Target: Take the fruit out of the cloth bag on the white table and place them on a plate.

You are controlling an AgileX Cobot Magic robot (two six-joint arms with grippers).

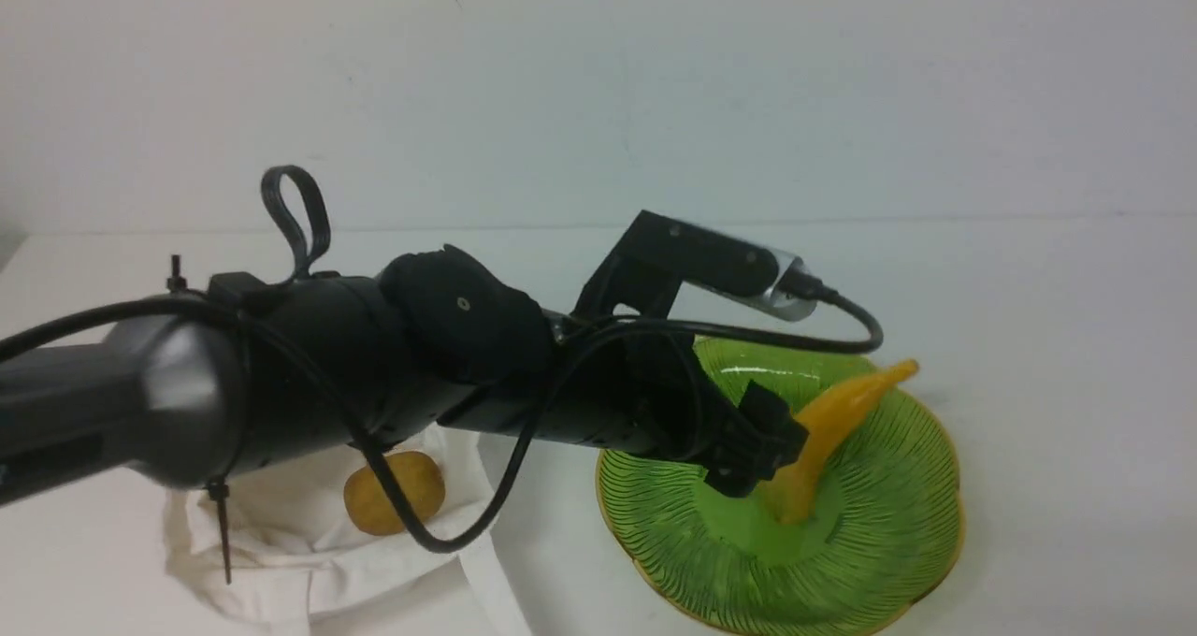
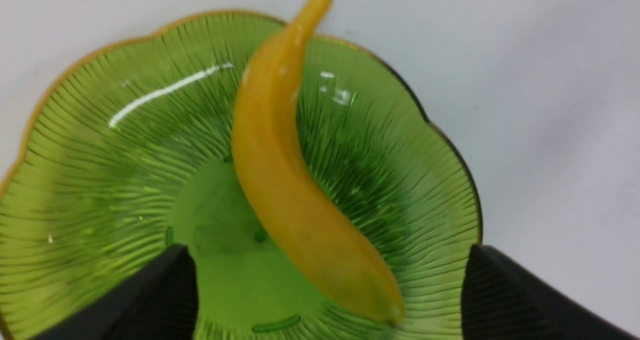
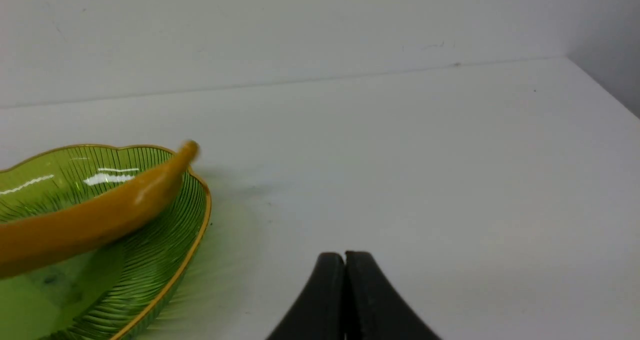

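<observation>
Left claw [image 2: 327,260]: spread, clear of banana [image 2: 280,180] on plate [image 2: 100,130]
Right claw [image 3: 345,260]: pressed together, empty
Tan fruit [image 1: 393,491], lower left: likely firm, rolls; you grip its middle

The front view looks forward and down across the counter [image 1: 1029,337] to its far edge. The left wrist view looks steeply down, close over the plate [image 2: 100,155]. The right wrist view, low, faces the far right corner. All share plate and banana [image 2: 280,180].

Glossy ribbed translucent plate [image 2: 100,145]; smooth waxy banana [image 2: 280,180]; matt cloth bag [image 1: 281,561]
</observation>
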